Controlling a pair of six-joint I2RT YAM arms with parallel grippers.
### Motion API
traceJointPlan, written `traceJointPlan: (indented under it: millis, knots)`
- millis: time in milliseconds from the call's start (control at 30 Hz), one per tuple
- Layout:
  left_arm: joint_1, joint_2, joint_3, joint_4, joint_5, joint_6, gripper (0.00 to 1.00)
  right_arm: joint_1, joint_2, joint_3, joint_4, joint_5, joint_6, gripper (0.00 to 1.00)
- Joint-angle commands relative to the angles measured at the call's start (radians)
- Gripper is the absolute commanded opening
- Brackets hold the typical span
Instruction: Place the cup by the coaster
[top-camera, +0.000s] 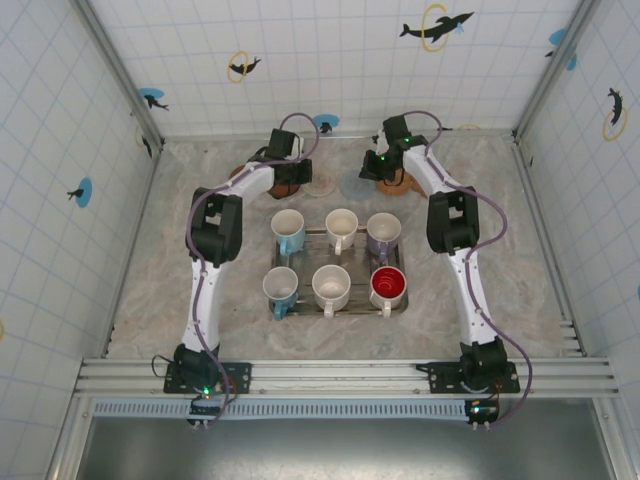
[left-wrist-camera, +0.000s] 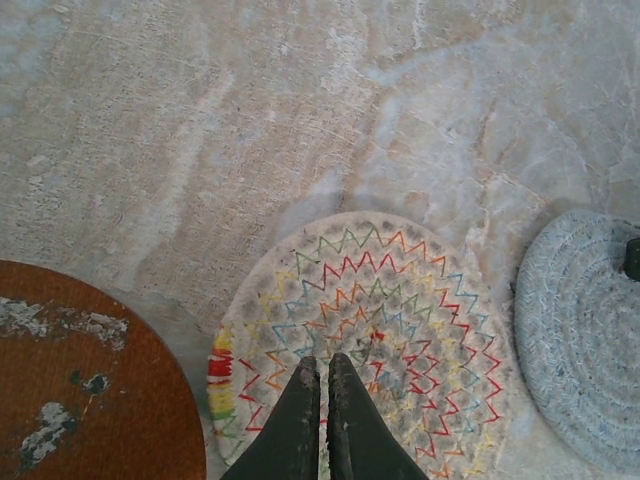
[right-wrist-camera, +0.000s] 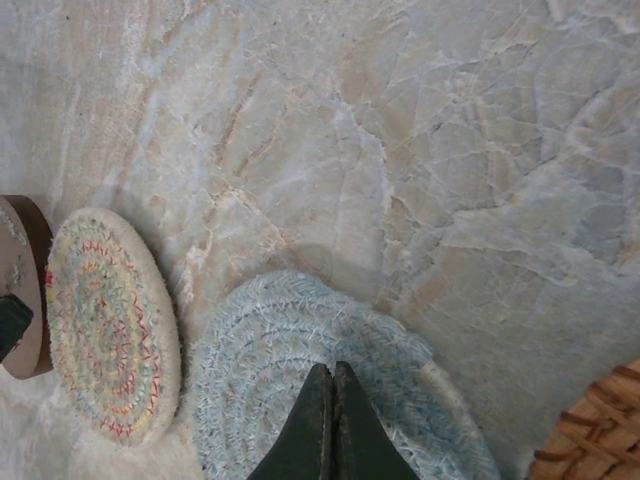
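Six cups stand in a metal tray mid-table: white ones, two with blue handles, a lavender one and a red-lined one. Behind the tray lies a row of coasters. My left gripper is shut and empty, its tips over a white coaster with coloured zigzag stitching. My right gripper is shut and empty over a pale blue woven coaster. Both grippers are well beyond the cups.
A round brown wooden coaster lies left of the zigzag one. A brown wicker coaster lies right of the blue one. Bare marbled table spreads beyond the coasters to the tiled back wall; side walls close in both sides.
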Motion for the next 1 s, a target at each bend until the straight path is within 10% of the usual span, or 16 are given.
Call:
traceJointPlan:
  millis: [0,967]
  knots:
    - [0.006,-0.031,0.036,0.014,0.034,-0.02,0.08,0.004,-0.087,0.048,0.014,-0.031,0.001,0.03]
    - [-0.012,0.063,0.024,0.073,0.105,-0.068,0.08,0.044,-0.111,-0.108,-0.118,0.069,-0.124,0.03]
